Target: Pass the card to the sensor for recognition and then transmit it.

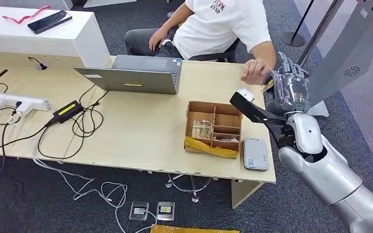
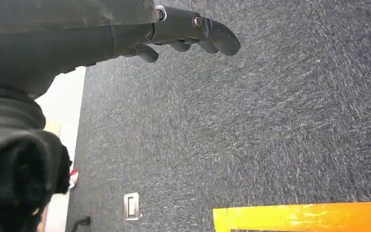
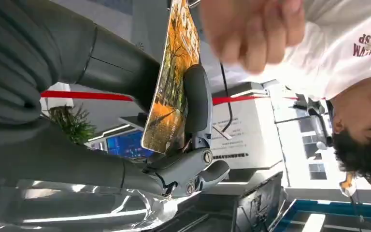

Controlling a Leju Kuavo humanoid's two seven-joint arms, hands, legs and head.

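My right hand (image 1: 291,86) is raised above the table's right end and pinches a card (image 3: 170,82) printed with an orange autumn picture between thumb and fingers (image 3: 196,104). In the head view only an edge of the card (image 1: 268,86) shows beside the hand. A seated person's hand (image 1: 254,72) reaches close to the card and looks blurred in the right wrist view (image 3: 251,29). The grey card sensor (image 1: 255,153) lies flat near the table's front right corner, below and in front of my hand. My left hand (image 2: 193,31) hangs over dark carpet, its fingers apart and holding nothing.
A compartmented cardboard box (image 1: 213,128) stands just left of the sensor. An open laptop (image 1: 136,74) sits mid-table, with cables and a power strip (image 1: 22,103) at the left. A grey kiosk panel (image 1: 349,53) rises behind my right hand. Yellow tape (image 2: 299,216) marks the floor.
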